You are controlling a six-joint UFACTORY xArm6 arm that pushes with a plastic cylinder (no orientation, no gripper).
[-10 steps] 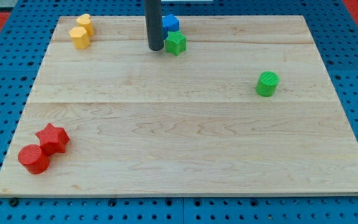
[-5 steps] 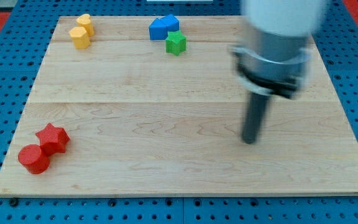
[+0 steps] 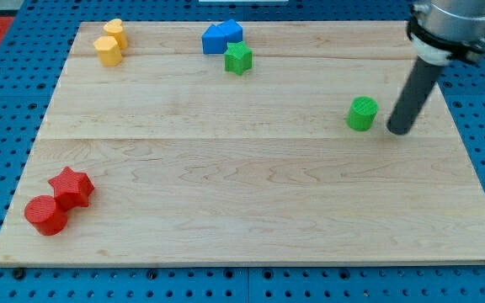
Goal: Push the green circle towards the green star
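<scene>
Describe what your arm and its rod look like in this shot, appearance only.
My arm ends in a straight, plain dark rod, nearly black and round in section, with no markings I can see. Its upper end goes into a wider grey metallic cylinder with a dark band round its lower edge, cut off by the view's top. No cables show. My tip is the rod's blunt lower end.

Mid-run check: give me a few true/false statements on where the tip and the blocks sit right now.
1. My tip sits to the view's right of the green circle. True.
2. My tip is pressed against the green star. False: the star is far off toward the view's top left, beside the blue blocks.
3. The green circle touches the green star. False: they are well apart.
4. Two red blocks sit near the bottom left corner. True.
5. The yellow blocks lie at the bottom right. False: top left.
</scene>
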